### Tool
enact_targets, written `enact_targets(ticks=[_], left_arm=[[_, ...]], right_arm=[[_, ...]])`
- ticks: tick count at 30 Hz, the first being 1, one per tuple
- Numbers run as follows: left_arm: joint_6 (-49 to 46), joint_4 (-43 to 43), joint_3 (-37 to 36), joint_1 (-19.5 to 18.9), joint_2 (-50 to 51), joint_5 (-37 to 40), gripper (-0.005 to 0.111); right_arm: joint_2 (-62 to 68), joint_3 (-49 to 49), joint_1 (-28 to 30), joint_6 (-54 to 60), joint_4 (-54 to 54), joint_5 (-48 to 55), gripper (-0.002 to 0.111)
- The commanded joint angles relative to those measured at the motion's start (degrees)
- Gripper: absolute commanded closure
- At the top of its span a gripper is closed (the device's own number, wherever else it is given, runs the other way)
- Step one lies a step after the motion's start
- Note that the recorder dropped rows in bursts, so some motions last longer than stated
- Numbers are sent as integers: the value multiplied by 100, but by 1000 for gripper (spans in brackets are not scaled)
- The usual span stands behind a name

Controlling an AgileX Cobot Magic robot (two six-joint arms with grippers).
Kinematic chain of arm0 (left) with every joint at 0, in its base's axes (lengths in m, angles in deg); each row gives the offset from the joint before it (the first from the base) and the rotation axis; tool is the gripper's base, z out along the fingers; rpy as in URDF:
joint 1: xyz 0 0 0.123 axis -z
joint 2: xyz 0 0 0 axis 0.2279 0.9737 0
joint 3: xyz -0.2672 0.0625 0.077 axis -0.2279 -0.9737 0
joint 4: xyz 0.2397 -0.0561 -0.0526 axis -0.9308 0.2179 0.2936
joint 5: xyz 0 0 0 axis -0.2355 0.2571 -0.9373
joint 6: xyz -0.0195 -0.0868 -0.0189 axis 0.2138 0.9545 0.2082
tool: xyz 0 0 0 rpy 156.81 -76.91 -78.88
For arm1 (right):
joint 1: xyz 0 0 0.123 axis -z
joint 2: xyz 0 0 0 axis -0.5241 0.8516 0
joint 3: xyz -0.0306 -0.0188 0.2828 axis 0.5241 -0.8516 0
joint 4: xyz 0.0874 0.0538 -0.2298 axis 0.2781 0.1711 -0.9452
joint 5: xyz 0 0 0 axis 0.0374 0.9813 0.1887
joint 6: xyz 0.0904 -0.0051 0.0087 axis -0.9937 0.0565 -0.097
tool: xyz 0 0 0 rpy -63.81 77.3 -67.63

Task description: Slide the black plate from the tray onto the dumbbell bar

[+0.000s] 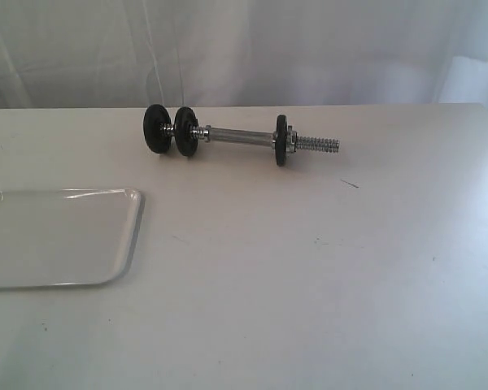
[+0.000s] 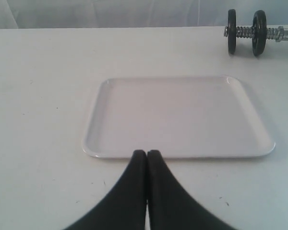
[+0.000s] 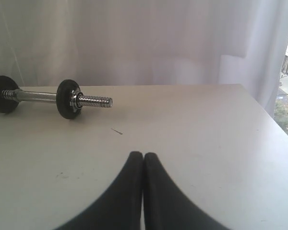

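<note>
Exterior view: dumbbell bar (image 1: 236, 136) lies on white table (image 1: 309, 276), well apart from tray (image 1: 132, 231) at left edge. Black plate (image 1: 155, 128) upright on bar's left threaded end, outermost, near second disc (image 1: 185, 130) but not touching it. Third disc (image 1: 282, 140) near right end, threads sticking out past it.

Left wrist view: left gripper (image 2: 147, 153) fingers pressed together, holding nothing, above table just beside tray rim.

Right wrist view: right gripper (image 3: 142, 155) fingers together, holding nothing, above table, well apart from bar.
</note>
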Motion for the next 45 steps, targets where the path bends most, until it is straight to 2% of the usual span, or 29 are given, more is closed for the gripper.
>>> enact_targets(ticks=[1,23,32,45], left_arm=[[37,-43,-16,45,-24,39,107],[15,-302,-16,45,-24,494,107],[15,-495,-16,45,-24,638,107],[15,-506,-16,45,-24,641,107]], right_arm=[[-13,-12,-3,-4,16,-20,108],[-13,-12,-3,-4,6,16,108],[-13,-12,-3,-66,-45,836,108],[-13,-12,-3,-66,-53,891,108]])
